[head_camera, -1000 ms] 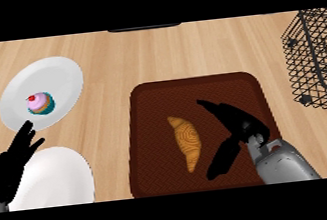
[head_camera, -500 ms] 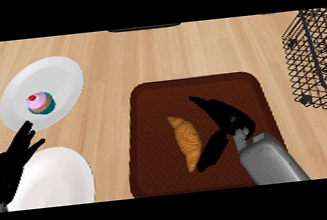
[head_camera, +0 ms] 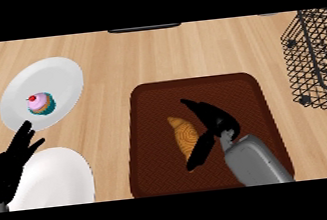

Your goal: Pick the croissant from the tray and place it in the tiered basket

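While the counter of pale wood fills the view, a dark brown tray sits just right of centre, running down toward six o'clock. On the tray's left half lies the croissant, golden and set lengthwise. The right hand comes up from five o'clock on a grey forearm and lies over the tray, just right of the croissant. Its fingers are spread apart: they point toward eleven o'clock above the pastry's top, and the thumb points toward seven o'clock along its lower right side. Nothing is clamped; whether the hand touches the croissant cannot be told.

At three o'clock stands the black wire basket, partly cut by the edge, well apart from the tray. At nine o'clock a white plate holds a cupcake with pink icing and a red cherry. At seven o'clock the left hand rests open, fingers up, just beside a second white plate.
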Controlling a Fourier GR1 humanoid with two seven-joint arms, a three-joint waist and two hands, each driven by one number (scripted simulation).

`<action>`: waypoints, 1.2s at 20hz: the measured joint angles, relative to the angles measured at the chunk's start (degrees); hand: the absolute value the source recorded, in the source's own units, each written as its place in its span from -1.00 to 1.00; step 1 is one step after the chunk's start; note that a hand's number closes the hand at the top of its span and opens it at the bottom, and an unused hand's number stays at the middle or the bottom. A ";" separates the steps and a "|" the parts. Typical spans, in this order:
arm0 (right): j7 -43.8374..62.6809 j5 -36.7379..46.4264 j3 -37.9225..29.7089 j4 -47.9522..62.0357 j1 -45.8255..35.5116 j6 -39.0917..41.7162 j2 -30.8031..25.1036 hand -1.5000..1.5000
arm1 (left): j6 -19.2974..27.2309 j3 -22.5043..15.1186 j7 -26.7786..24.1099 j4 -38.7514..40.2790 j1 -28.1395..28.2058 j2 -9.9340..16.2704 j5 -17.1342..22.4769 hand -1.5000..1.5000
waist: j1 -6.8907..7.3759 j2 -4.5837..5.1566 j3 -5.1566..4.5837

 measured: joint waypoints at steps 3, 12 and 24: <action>-0.30 0.28 1.12 -0.41 0.87 -0.27 0.29 -1.00 | -0.43 0.59 0.76 -0.44 0.36 -0.21 -0.29 0.00 | 0.00 -0.13 -0.10; -6.97 1.90 5.40 1.05 1.15 -5.82 -0.55 1.00 | -1.00 1.44 0.71 0.37 -0.66 -1.02 -1.53 0.00 | -0.29 -0.48 -0.40; 1.81 12.68 10.35 -4.83 1.08 -16.30 0.27 1.00 | -2.09 2.76 1.04 -0.01 -0.44 -1.55 -2.26 0.00 | -0.29 0.01 -0.05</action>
